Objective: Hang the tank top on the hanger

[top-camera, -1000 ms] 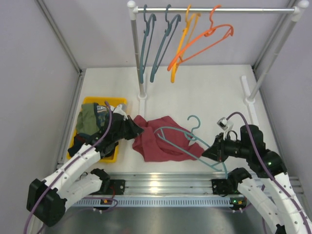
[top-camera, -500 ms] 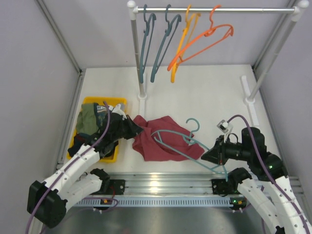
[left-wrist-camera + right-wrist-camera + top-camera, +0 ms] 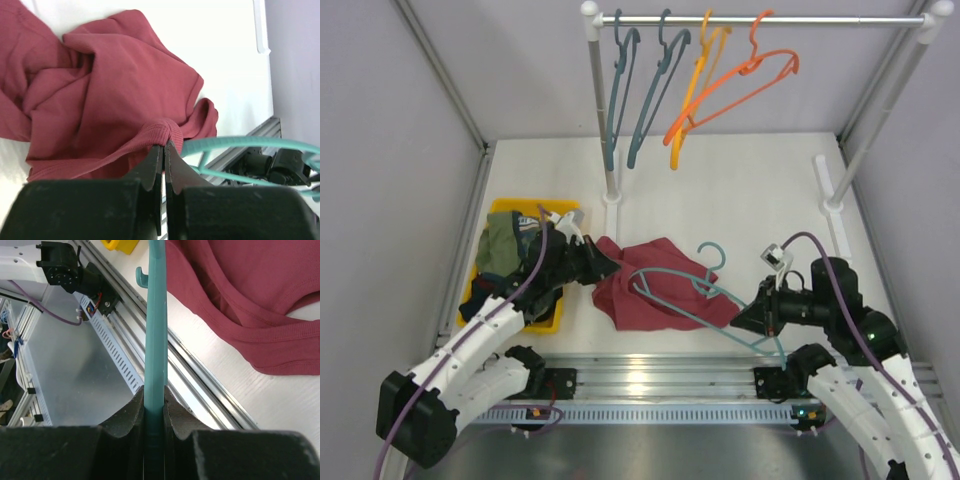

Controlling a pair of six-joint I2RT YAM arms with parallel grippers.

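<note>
My left claw (image 3: 164, 148) pinches the ribbed edge of the tank top (image 3: 115, 85), limp and light, heaped on the table (image 3: 225, 40). My right claw (image 3: 155, 405) clamps the stiff, thin hanger (image 3: 156, 315). The ribbed hems look like the surest hold.

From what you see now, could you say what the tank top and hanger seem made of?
The tank top looks like soft matte knit cloth, judging by its loose folds and ribbed hem. The hanger is probably smooth moulded plastic: thin, rigid, evenly teal.
</note>
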